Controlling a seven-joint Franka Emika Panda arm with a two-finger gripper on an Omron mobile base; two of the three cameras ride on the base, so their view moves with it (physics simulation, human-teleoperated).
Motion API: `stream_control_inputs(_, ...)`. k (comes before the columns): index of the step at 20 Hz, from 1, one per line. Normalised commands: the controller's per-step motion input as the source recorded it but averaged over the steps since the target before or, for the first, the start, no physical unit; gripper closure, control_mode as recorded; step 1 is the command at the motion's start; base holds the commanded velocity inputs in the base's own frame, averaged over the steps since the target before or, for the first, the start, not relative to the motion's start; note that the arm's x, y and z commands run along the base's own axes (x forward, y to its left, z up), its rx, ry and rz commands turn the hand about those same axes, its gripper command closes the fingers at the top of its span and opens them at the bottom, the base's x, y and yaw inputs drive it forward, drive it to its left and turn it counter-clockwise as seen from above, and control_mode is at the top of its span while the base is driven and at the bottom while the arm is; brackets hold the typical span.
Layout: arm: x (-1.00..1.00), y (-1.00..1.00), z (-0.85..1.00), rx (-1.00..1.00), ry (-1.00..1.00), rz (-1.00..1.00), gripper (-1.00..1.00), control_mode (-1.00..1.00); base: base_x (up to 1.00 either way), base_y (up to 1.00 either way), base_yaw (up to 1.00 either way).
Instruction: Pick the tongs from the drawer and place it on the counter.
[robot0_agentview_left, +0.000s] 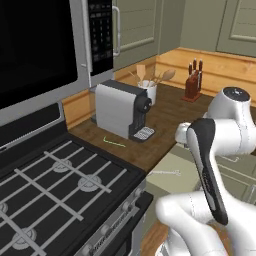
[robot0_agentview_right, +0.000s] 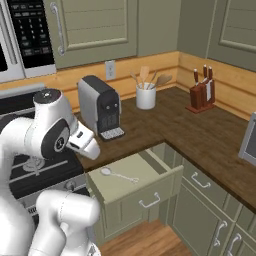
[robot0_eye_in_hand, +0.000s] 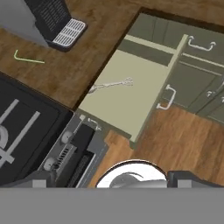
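Reaching: the step in hand looks like the approach; the tongs (robot0_agentview_right: 119, 175) lie untouched on the floor of the open drawer (robot0_agentview_right: 150, 165), and nothing is held.
End effector: its fingertips are not clearly shown in any view; going by how wide it is set, the jaws stand fully apart and empty, high above the drawer and looking down into it.
Tongs: a slim silvery piece lying flat, round head toward the stove (robot0_agentview_left: 60, 185) side, thin handle running toward the drawer's middle; in the hand view the tongs (robot0_eye_in_hand: 111, 84) sit in the half of the drawer nearest the worktop edge.
Next move: by my judgement, come down over the handle, turn the jaws across it, and close low, since the piece is thin and lies flat on the drawer floor.
Edges: the worktop (robot0_agentview_right: 200, 130) lip overhangs the back of the drawer close to the tongs; the drawer's side wall and front panel fence the rest.
Open room: the drawer floor around the tongs is bare, so there is space to descend from above.
Placing room: the worktop has free wood between the coffee machine (robot0_agentview_right: 100, 107) and the knife block (robot0_agentview_right: 201, 95); the utensil jar (robot0_agentview_right: 146, 95) stands back by the wall.
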Motion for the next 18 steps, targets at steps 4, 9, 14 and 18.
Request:
stream_control_inputs(4,0.0,-1.0,-0.53,0.14,0.25,-0.03,-1.0,-1.0,0.0,0.0,0.0)
stream_control_inputs(9,0.1,-0.97,-0.67,0.0,0.24,-0.1,-1.0,-1.0,0.0,0.0,0.0)
stream_control_inputs(14,0.35,-0.73,-0.84,0.0,0.15,-0.15,-1.0,-1.0,0.0,0.0,0.0)
stream_control_inputs(18,0.65,-0.14,-0.55,0.0,0.02,-0.14,-1.0,-1.0,0.0,0.0,0.0)
